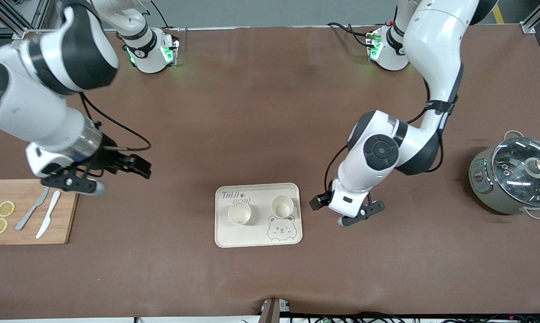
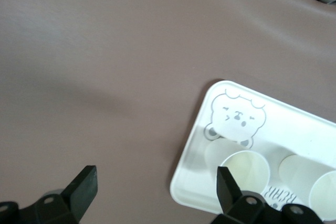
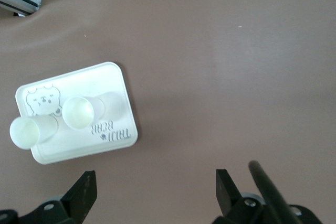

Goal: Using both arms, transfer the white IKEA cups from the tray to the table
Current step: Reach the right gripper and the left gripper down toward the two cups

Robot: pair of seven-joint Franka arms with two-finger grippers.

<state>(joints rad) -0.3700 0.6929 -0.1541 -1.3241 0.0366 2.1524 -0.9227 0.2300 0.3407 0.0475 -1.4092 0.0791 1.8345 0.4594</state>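
White IKEA cups: plain, tapered, upright on tray. Left end effector, right end effector wide, empty.

The table has a brown matte cover. A cream tray with a printed bear lies on it near the front camera, about in the middle. A wooden cutting board lies toward the right arm's end of the table. A grey pot with a glass lid stands toward the left arm's end. The two arm bases stand along the edge farthest from the front camera
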